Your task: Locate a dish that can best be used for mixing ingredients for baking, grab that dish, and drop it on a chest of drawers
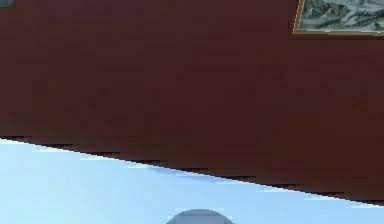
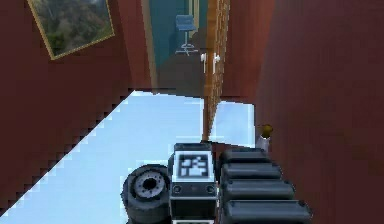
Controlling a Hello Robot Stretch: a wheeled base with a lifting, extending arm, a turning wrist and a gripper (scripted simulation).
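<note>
Home hallway: framed picture (image 1: 339, 16), wooden door (image 2: 217, 60)

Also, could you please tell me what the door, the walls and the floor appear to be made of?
Door: looks like wood, warm orange-brown with a slight sheen; faint vertical streaks suggest grain.
Wall: probably painted plaster, matte dark red-brown, flat and even.
Floor: smooth, pale bluish white, no seams or pattern; the material is open, perhaps vinyl or polished stone.

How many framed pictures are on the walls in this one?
2. A picture hangs at the forward view's top right, another picture at the arm side view's top left. They may be one picture seen twice, and more could hang outside the views.
</note>
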